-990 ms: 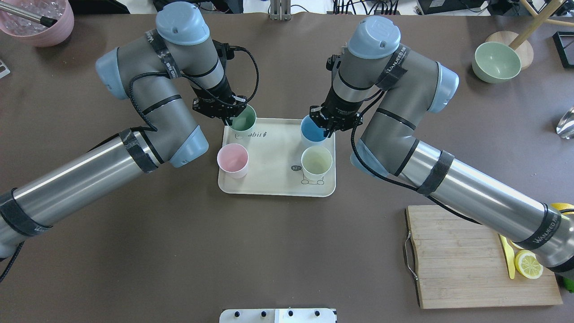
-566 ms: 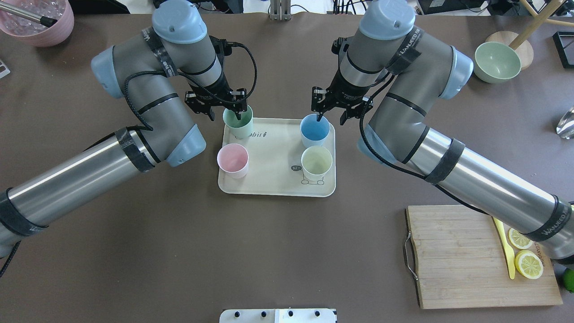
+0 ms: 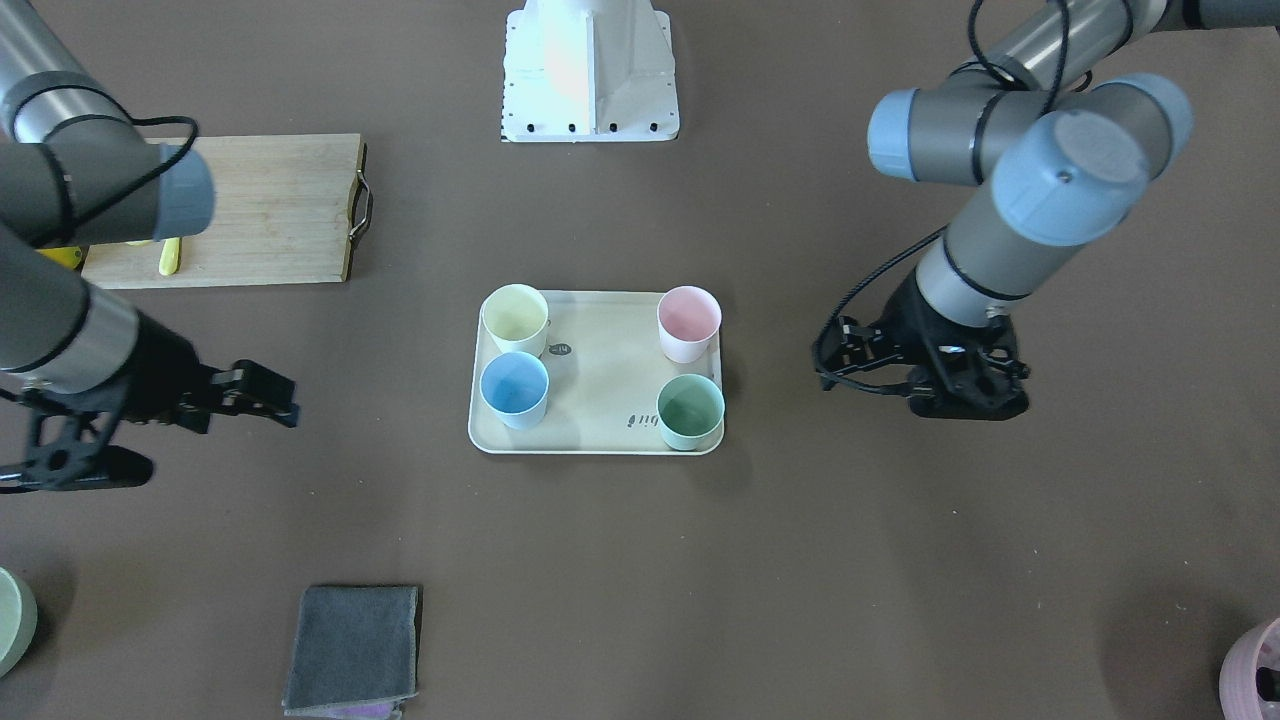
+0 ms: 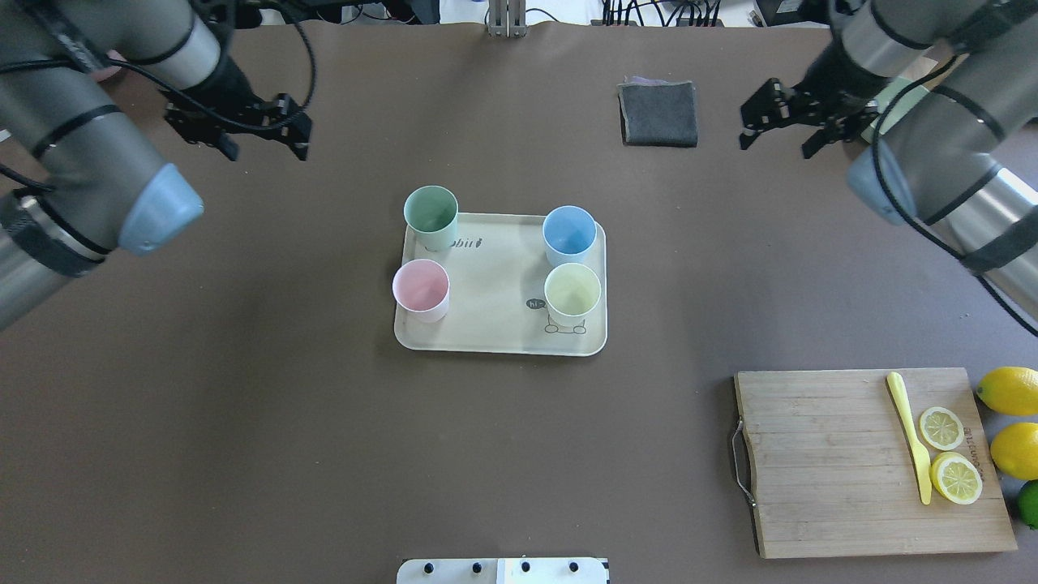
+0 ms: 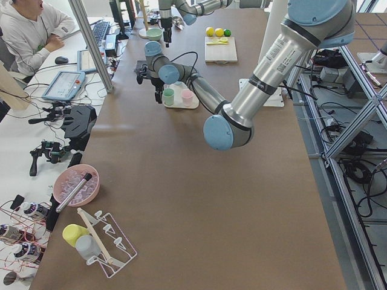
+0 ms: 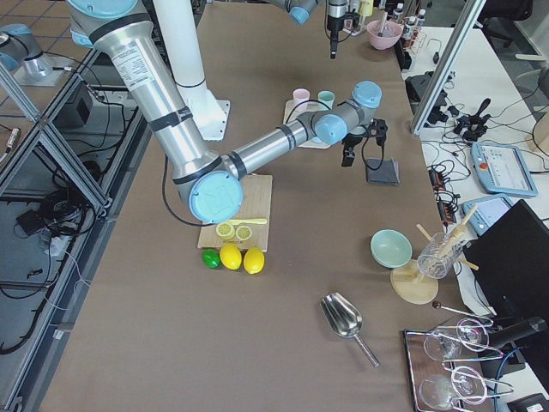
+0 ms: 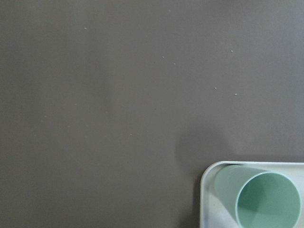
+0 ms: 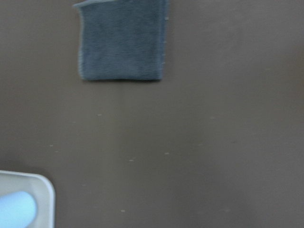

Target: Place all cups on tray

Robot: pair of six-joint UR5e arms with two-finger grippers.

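We note both arms bent at the elbow and set wide apart, wrists pointing downward, the left gripper (image 4: 266, 148) and the right gripper (image 4: 777, 144) each hanging with jaws spread wide and nothing held between them.
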